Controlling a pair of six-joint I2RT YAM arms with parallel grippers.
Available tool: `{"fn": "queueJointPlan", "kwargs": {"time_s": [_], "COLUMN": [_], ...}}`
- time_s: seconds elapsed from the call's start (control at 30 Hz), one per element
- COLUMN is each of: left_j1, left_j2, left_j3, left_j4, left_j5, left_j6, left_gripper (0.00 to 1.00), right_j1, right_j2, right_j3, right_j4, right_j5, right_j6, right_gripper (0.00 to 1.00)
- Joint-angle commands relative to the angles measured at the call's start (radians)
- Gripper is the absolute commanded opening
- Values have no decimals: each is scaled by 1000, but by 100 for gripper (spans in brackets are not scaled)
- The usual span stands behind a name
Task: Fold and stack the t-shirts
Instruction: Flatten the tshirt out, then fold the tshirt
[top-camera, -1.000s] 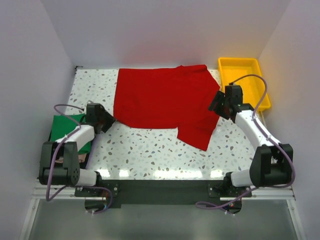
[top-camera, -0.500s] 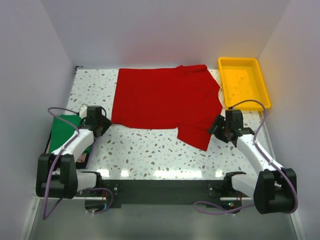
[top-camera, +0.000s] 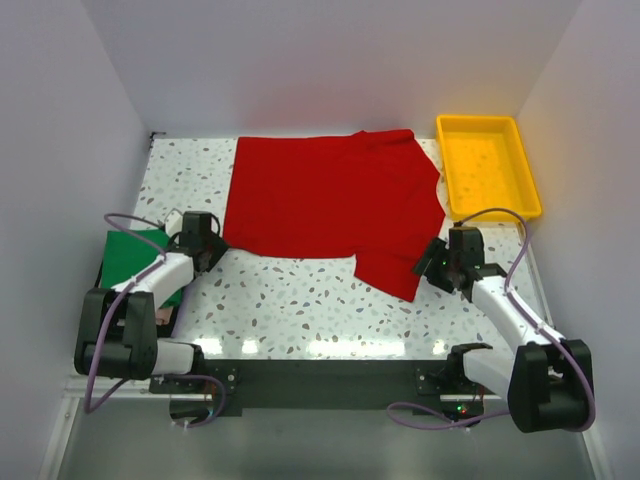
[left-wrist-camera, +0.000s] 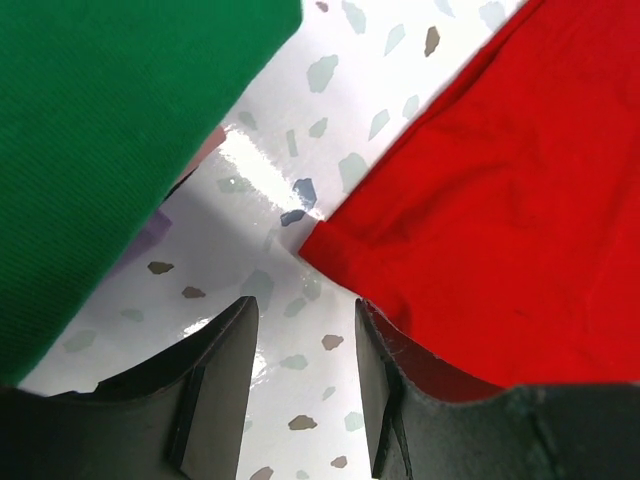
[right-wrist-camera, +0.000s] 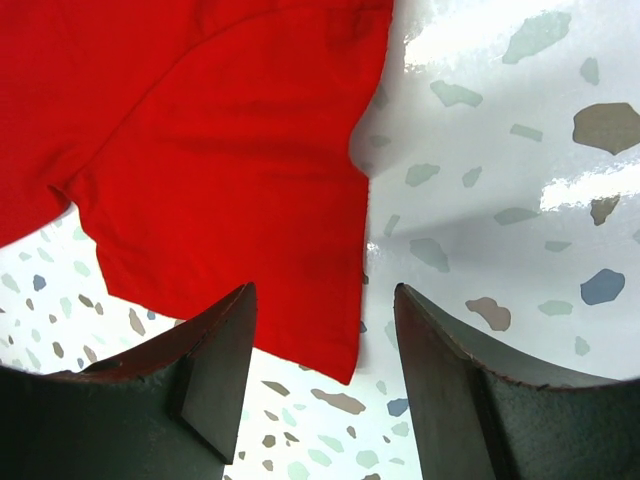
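by red t-shirt (left-wrist-camera: 500, 200) corner, left pincer (left-wrist-camera: 305, 312) parted

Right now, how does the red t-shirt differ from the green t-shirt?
The red t-shirt lies spread flat across the table, one sleeve showing; the green t-shirt is a compact rectangle at the left edge. The red one covers far more surface than the green one. Both are plain, single-colour cloth.
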Motion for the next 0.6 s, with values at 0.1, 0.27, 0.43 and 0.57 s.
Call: {"fn": "queueJointPlan", "kwargs": {"time_s": [0.1,0.27,0.43,0.57], "left_j1": [-2,-2,-12,-28], "left_j2": [37,119,168,179], "left_j3": [90,159,164,178], "left_j4": [46,-34,-36,-57], "left_j5": [-63,-105,-97,-114], "left_j6": [-22,-28,-26,-20], "left_gripper": [49,47,44,38], "right_j1": [6,6,5,6], "right_j2": [9,35,58,70], "right_j3": [-19,-15,-12,-13], "right_j4": [61,78,91,96], "right_j5": [-27,-32,-41,-44], "right_j6": [15,12,14,9], "right_gripper": [60,60,60,60]}}
